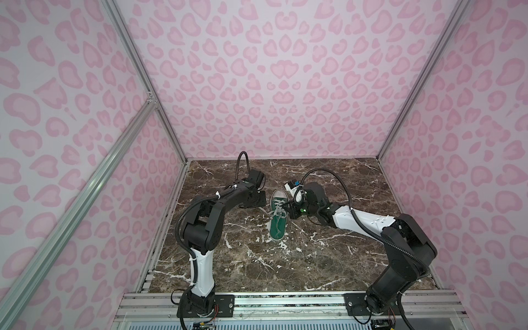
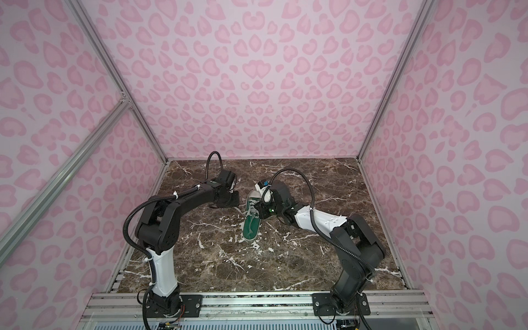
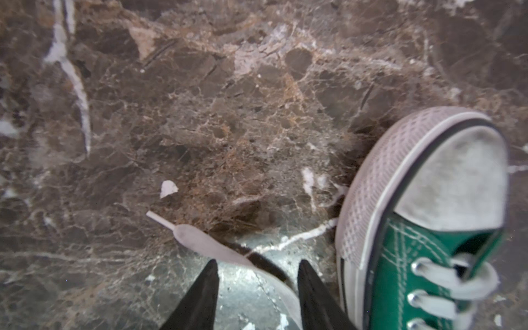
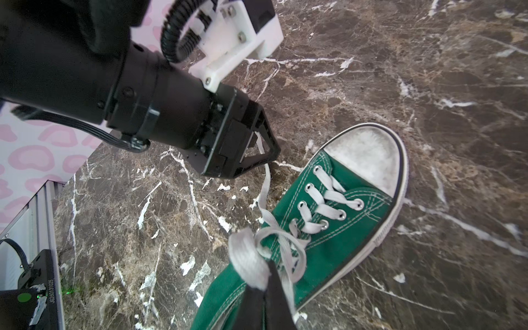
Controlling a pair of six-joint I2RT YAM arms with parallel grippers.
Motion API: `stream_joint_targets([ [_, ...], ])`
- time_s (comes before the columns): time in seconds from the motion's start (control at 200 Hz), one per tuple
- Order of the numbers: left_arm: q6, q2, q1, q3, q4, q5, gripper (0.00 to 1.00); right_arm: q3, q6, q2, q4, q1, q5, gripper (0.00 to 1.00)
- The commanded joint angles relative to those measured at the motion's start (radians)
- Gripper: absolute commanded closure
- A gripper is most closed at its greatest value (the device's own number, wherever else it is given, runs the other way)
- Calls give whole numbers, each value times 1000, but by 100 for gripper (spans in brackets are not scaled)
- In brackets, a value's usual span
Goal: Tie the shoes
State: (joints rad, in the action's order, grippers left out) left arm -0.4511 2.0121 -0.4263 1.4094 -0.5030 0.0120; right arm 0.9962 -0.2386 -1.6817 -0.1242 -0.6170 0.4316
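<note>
Shoe lies mid-frame on the bench. Right gripper pinches one lace; left gripper, jaws apart, straddles the other lace end: close squarely, then pull gently.

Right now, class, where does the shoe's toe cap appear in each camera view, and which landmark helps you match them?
Top view: toe cap, mid-picture, on the table.
Top view: toe cap, mid-picture, at the far end of the shoe.
Left wrist: toe cap, large and close.
Right wrist: toe cap, whole and clear.
Shared landmark: the brown marble table under it.
</note>
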Motion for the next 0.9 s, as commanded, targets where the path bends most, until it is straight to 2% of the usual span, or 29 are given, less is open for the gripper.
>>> stream_joint_targets([
  [0.0,8,20,-11,23,-43,56,55,-5,8,-7,-6,0,16,96],
  [0.19,15,55,-24,30,-56,88,62,-16,5,-2,-8,0,20,96],
  [0.225,15,60,-25,31,-55,88,69,-19,6,2,-8,-1,23,96],
  [0.515,33,40,-30,51,-83,137,92,-62,-10,56,-6,0,6,97],
  [0.895,93,-66,3,34,-135,196,97,-164,-53,209,19,3,-93,97],
])
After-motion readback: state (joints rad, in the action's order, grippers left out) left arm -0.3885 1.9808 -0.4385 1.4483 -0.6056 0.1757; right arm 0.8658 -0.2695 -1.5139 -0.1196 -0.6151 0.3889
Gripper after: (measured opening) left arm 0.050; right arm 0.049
